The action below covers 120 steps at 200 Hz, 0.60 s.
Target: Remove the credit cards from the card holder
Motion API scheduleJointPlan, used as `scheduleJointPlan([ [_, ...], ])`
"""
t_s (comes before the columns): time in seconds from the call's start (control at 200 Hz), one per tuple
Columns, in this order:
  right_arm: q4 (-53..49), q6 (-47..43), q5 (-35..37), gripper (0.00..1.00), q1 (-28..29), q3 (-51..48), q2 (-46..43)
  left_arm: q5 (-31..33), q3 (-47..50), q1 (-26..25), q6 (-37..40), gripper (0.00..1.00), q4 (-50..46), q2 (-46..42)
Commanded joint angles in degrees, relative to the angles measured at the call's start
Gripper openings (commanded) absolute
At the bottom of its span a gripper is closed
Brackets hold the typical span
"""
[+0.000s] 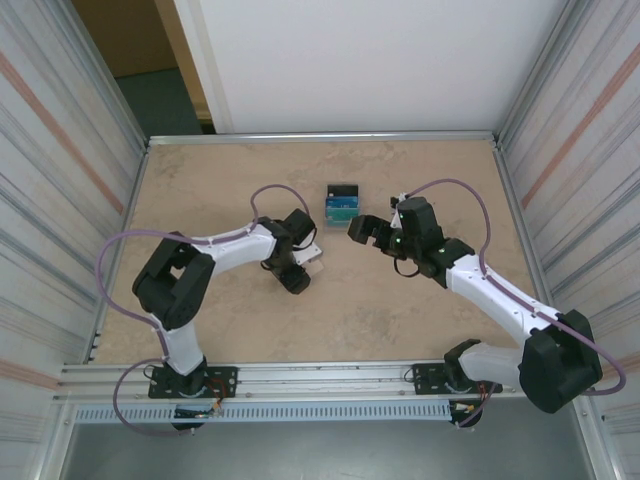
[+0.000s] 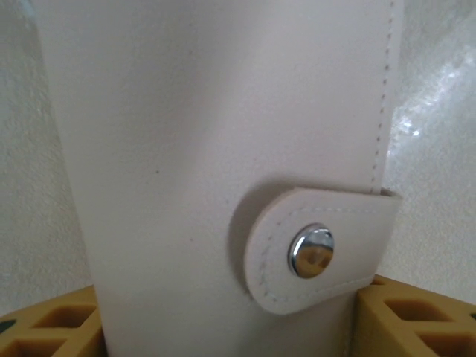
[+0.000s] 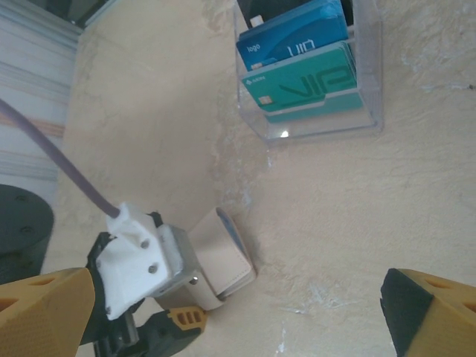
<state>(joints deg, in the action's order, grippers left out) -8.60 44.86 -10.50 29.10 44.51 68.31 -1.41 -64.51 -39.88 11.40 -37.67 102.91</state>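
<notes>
Nothing is out yet, I'd say: the wallet (image 2: 223, 149) is snapped shut, its tab (image 2: 312, 251) fastened, and none of its cards show. Unsnapping, opening and pulling the cards all remain. The left gripper (image 1: 301, 262) is closing on the wallet from its sides. It lies flat on the table, its long axis across the gripper's reach. The right gripper (image 1: 360, 229) hangs wide open and empty, with the wallet just ahead of one finger and a clear stand (image 3: 368, 111) farther ahead.

Small tan-beige folding wallet (image 2: 186, 134), closed with its snap tab fastened, lies at seven o'clock of the thin plastic credit cards (image 1: 342, 203), blue, teal-green and black, standing upright together.
</notes>
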Motion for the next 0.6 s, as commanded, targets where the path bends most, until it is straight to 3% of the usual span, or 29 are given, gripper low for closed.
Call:
scheduleJointPlan([
  [0.0, 1.6, 2.4, -1.8, 0.99, -0.4, -1.7, 0.1, -1.0, 1.9, -0.5, -2.3, 0.59, 1.6, -3.4],
  [0.326, 15.0, 9.2, -13.7, 0.97, 0.6, -6.7, 5.2, 1.1, 8.1, -0.6, -12.6, 0.56, 11.7, -17.7],
  [0.596, 28.2, 11.2, -19.9, 0.88, 4.8, -4.6, 11.2, -4.3, 14.4, -0.8, -19.1, 0.55, 21.8, -28.8],
])
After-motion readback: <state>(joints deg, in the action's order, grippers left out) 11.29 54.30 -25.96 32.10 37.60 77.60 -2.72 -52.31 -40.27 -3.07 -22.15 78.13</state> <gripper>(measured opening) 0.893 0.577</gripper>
